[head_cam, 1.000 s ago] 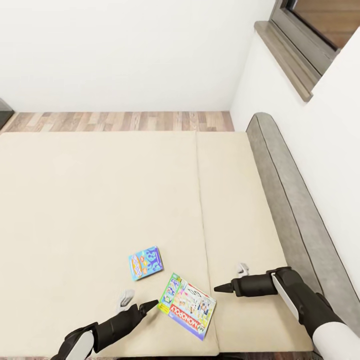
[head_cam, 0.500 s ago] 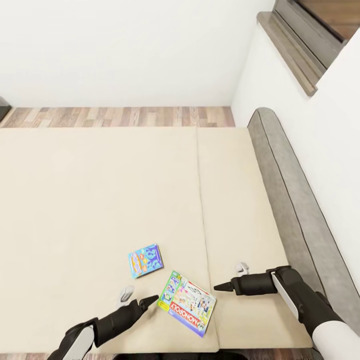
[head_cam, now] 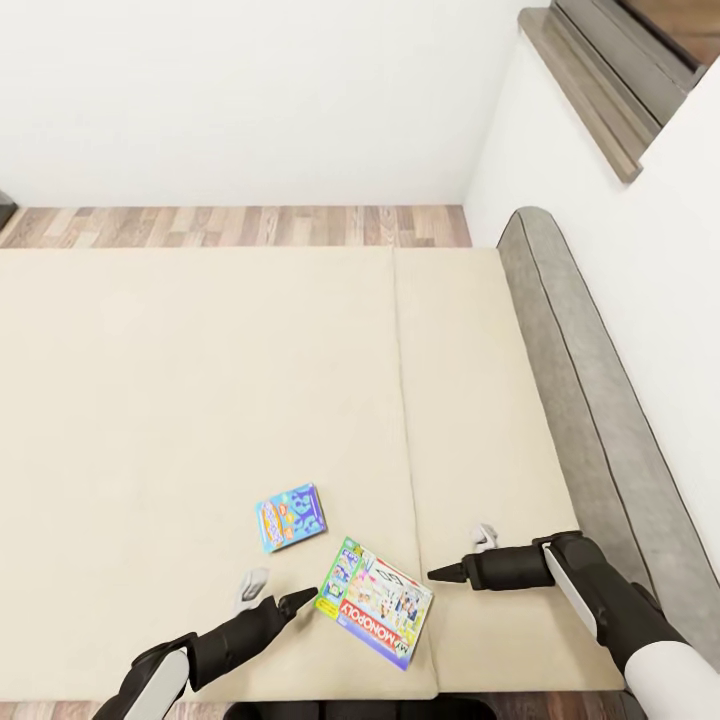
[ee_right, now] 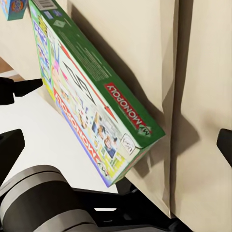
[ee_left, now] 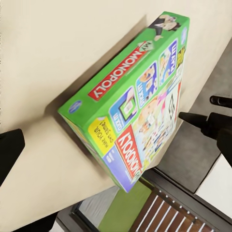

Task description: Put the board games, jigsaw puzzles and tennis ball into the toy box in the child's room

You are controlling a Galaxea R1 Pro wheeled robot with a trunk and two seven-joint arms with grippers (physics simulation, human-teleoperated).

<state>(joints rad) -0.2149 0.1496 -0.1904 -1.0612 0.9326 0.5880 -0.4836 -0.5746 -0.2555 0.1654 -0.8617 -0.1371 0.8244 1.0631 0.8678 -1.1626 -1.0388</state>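
With the Monopoly box (head_cam: 375, 602) flat near the bed (head_cam: 200, 400) edge, both empty end effectors, left (head_cam: 268, 593) and right (head_cam: 465, 556), seemingly spread, should close squarely on its 2 opposite sides.

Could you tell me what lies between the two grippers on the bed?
The Monopoly board game lies flat on the mattress between the left gripper and right gripper, as the head view shows.

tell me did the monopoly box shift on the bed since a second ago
No. The Monopoly box keeps its spot beside the mattress seam and the blue game box; only the camera view shifted.
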